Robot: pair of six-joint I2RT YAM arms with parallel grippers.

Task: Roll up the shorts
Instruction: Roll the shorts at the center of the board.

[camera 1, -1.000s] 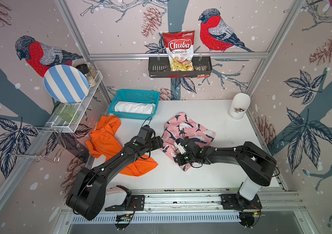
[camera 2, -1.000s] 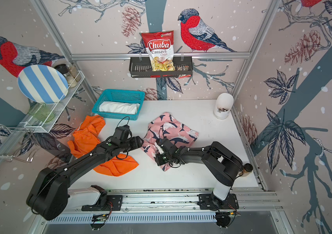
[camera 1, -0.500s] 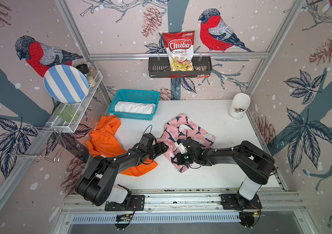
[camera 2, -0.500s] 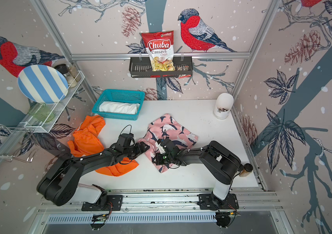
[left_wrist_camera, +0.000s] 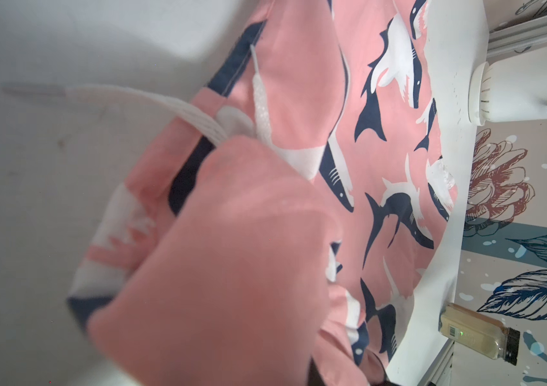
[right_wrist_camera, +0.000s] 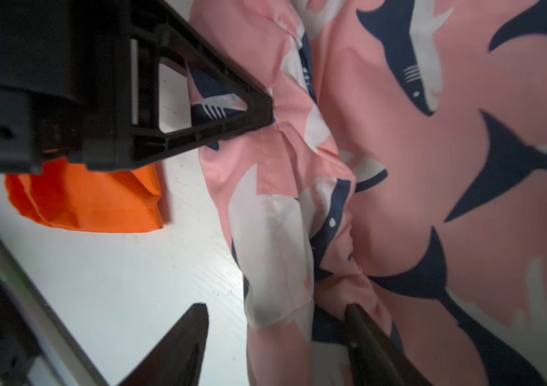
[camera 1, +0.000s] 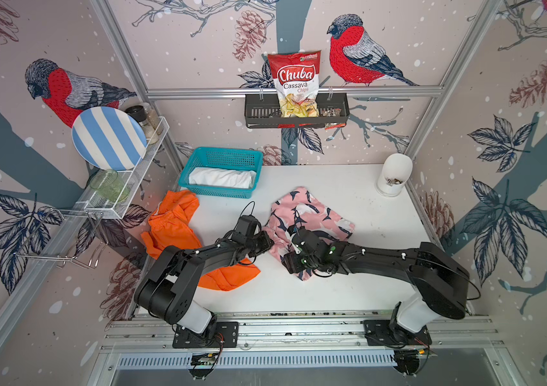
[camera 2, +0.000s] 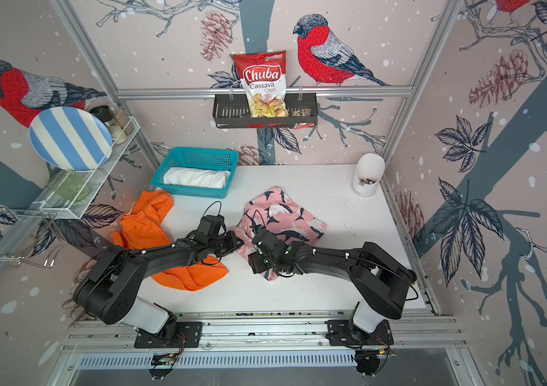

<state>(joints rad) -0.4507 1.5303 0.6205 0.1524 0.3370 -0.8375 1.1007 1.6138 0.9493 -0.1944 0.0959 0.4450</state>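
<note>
**Both grippers at the near edge of the pink shorts**

The pink shorts lie crumpled in the middle of the white table, shark print up, and show in both top views. Both arms reach in low from the front rail and meet at the side of the garment nearest the robot.

The left gripper sits at the shorts' left near corner. In the right wrist view its tip is pressed together on a fold of the pink cloth, and creases run out from that spot. In the left wrist view the fingers are hidden behind a bulge of pink fabric that rises close to the lens; a flat white cord trails from the shorts onto the table.

The right gripper is just beside it, over the near hem. Its fingers stand spread apart in the right wrist view, with a ridge of the pink shorts between them; one fingertip lies against the cloth, the other is over bare table.

The orange shorts are bunched at the table's left edge, partly under the left arm, apart from the pink pair. The white shorts lie rolled inside the teal basket at the back left
</note>
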